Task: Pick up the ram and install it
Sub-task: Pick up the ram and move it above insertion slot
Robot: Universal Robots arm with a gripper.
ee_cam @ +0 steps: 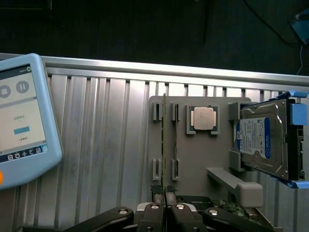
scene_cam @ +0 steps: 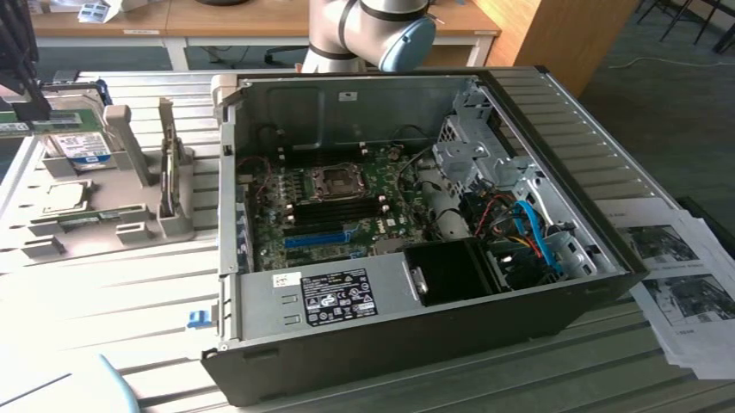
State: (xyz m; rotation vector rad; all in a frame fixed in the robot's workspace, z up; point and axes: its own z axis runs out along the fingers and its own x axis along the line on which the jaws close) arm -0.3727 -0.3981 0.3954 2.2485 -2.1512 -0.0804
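My fingers are drawn together with only a bare slit between them and grip the ram, as my gripper hangs over the grey tray. In line with that slit, the ram is held on its edge above the tray, beside a second stick in the tray's slotted posts. It shows edge-on as a thin green stick and is in my grip. Just beside it, a silver processor lies flat in its own pocket. Past that, a hard drive with a blue-white label rests in a blue-cornered cradle. The tray sits on a ribbed metal table, where a pale blue pendant with a lit screen lies well apart from the ram. In the exterior view the tray is at the exterior view's left. The open computer case lies at the exterior view's right with its motherboard exposed, and my arm rises behind the case.
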